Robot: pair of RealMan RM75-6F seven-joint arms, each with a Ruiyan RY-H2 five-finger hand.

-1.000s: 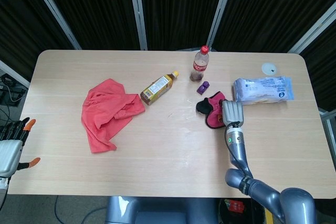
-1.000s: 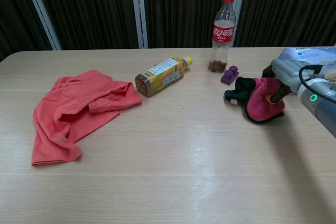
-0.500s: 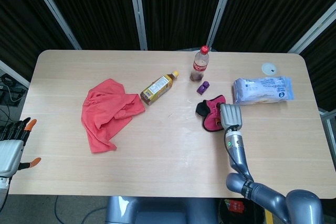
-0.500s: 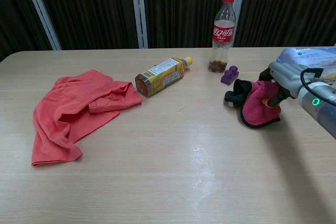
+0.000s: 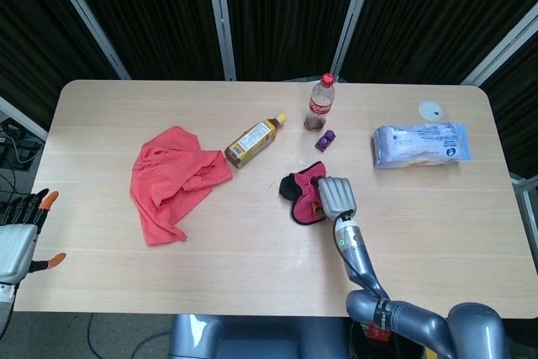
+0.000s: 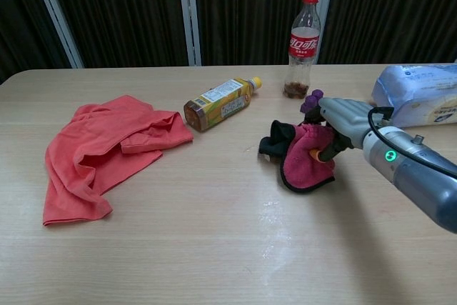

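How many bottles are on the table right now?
2. A clear red-capped cola bottle stands upright near the table's far edge. A yellow-labelled tea bottle lies on its side, between the coral-red cloth and the cola bottle. None appear hidden.

Lab-like test bay: bare wooden table (image 5: 101, 283), black curtains (image 5: 286, 6) on metal framing.

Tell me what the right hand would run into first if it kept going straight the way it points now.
Probably the purple block. The right hand, holding the magenta cloth, points away from the robot and toward its left; the block lies nearest that line. Depth is unclear, so it might pass beside it.
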